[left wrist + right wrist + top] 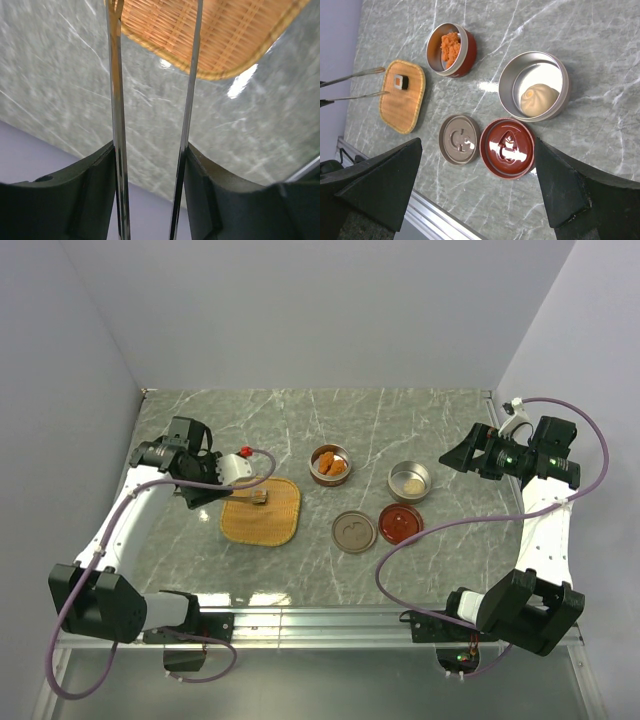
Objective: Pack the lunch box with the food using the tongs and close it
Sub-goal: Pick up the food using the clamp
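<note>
top: left gripper [228, 480] clamped on tongs [248, 497], tips at tray [275, 528]; right gripper [452, 455] spread wide, holding nothing
left wrist: both tong arms pinched in the jaws, tray edge just past
right wrist: square piece [401, 81] on tray by the tips; nuggets [451, 46] in red tin [468, 52], bun [538, 99] in silver tin [506, 85]

The tongs [352, 76], slender silver with two thin arms spread apart, are clamped in the left gripper [150, 150]. They reach over the left edge of the woven tray [285, 530], tips just short of the black square piece [401, 81] with its white top, which sits in the tray's far half. Toward the middle of the table [400, 420], orange-brown nuggets [451, 47] fill the open red-walled tin [470, 52]. A pale ball [538, 97] lies in the open silver tin [555, 67]. The tan lid [459, 139] and red lid [506, 147] lie side by side, nearer the table's front edge.
</note>
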Robot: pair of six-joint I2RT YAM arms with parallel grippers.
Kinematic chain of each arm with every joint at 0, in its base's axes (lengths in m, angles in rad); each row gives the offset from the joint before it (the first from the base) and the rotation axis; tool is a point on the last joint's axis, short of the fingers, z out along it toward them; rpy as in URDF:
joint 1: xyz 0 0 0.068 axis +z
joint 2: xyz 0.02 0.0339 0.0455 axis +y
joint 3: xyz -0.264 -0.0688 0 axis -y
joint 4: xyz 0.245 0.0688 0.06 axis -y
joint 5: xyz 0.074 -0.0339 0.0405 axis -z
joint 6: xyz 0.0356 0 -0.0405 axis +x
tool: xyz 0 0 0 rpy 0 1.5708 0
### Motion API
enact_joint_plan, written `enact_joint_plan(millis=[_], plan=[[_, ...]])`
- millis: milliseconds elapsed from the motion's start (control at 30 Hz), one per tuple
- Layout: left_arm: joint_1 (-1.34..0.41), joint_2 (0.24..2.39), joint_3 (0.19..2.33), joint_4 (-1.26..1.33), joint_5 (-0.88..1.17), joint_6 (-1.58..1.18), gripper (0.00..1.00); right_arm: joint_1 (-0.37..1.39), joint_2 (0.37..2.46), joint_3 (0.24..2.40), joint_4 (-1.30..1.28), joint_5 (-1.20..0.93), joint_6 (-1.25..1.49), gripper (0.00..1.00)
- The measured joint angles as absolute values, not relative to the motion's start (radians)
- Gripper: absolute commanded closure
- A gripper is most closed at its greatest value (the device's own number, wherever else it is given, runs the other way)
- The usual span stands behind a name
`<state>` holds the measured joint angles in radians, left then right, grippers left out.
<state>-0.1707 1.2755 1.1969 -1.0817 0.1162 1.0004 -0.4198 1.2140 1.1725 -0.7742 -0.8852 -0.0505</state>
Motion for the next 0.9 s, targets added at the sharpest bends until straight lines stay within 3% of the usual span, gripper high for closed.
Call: enact_joint_plan(millis=[267,900], plan=[[-0.171,1.353,1.215,-1.059,0.107,1.167,0.47,-0.420,1.214,1.172,-0.778,-0.885,-0.051,0.00],[-0.171,1.438,1.259,-1.026,0.081,1.239,0.49,-0.420,1.214,1.172,-0.781,-0.880,-0.053,0.00]])
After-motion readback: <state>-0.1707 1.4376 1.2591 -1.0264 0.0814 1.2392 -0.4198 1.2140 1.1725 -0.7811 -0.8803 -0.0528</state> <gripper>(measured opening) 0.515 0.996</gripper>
